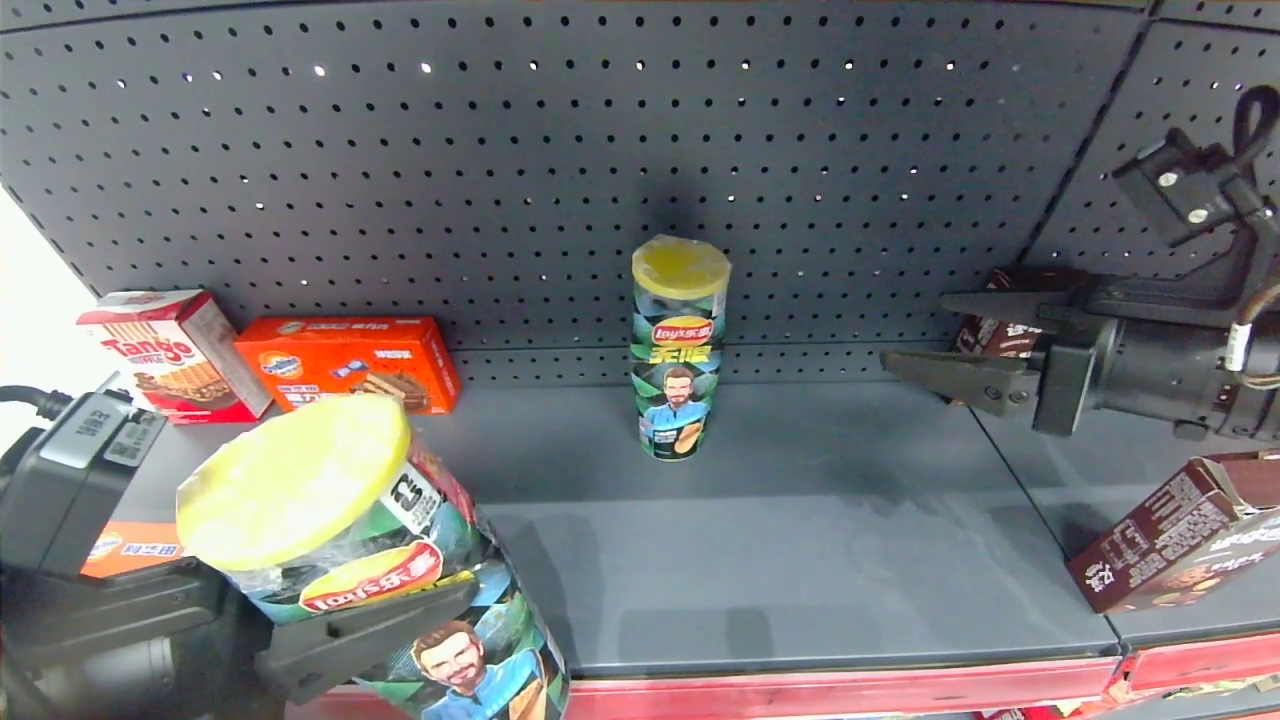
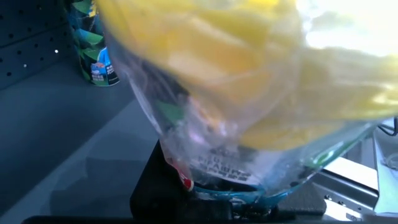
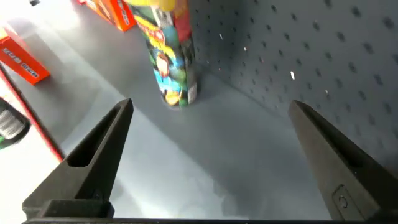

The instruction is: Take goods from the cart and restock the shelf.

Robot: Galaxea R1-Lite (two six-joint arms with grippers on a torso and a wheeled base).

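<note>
Nearest, at near left, the left gripper's [image 1: 400, 625] fingers clamp a tilted chip can [image 1: 350, 530] (yellow lid) at the shelf's [image 1: 850, 540] front edge. Released this tilted, it could topple off. At right, the right gripper [image 1: 915, 330] hangs wide open, holding nothing. Farther back, a second can [image 1: 680, 350] stands centre, in the path; boxes [image 1: 350, 362] flank it.

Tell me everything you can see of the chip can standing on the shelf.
The chip can is a tall tube with a yellow lid and a glossy green-and-blue printed wrap showing a figure in a blue shirt. It stands upright on the grey shelf, near the pegboard wall, touching nothing else.
</note>
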